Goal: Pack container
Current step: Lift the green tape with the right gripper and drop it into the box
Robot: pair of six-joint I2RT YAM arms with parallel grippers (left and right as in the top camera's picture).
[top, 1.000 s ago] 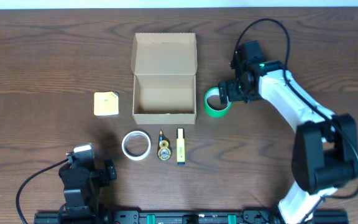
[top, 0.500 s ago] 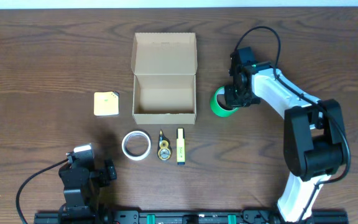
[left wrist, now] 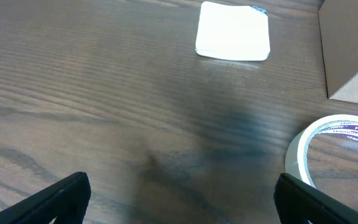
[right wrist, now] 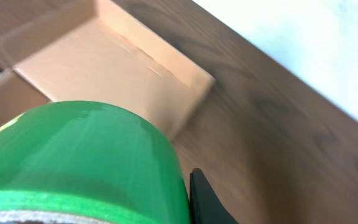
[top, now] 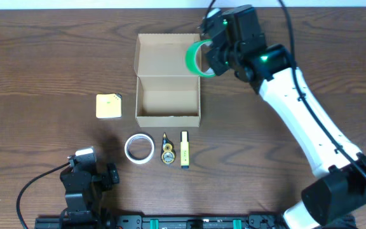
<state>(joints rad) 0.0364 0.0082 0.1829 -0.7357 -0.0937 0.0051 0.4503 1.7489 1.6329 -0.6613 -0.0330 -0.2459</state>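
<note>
Over the open flap lid of the cardboard mailer box (top: 168, 118), mid-table, my right gripper (top: 205, 57) clamps a green tape roll (top: 191, 58). My left gripper (left wrist: 185, 202) rests low, fingers spread wide, near a white tape roll (left wrist: 334, 152).

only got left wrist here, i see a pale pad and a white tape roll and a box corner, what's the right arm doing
Observer: The right fingers hold a green tape roll in the air; from overhead it shows at the right edge of the container lid.
Operator: anything in the box
Observer: No, its compartment looks empty from overhead.
Operator: what else is out to pack
Observer: Beside your white tape roll lie a small yellow and black item and a yellow marker.
</note>
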